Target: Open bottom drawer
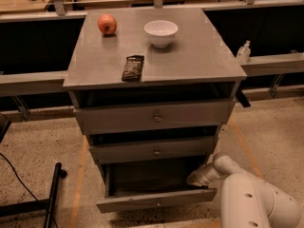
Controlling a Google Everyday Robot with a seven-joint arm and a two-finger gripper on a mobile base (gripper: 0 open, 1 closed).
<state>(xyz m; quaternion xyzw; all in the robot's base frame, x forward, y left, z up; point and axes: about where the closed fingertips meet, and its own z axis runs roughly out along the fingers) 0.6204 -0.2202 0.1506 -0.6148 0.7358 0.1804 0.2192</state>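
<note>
the bottom drawer point(137, 203) is grey and metal-look, with a small round knob point(157, 204) at the centre of its front, the lowest of three in the cabinet point(199, 56). it stands pulled out and level, its front forward of the two fronts above, its dark inside showing. the gripper point(195, 178) sits over the drawer's right side, just behind the front.

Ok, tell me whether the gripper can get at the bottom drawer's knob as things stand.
Probably yes. The gripper sits at the right end of the bottom drawer, just behind its pulled-out front. The knob has nothing in front of it; the gripper need only come round the front.
</note>
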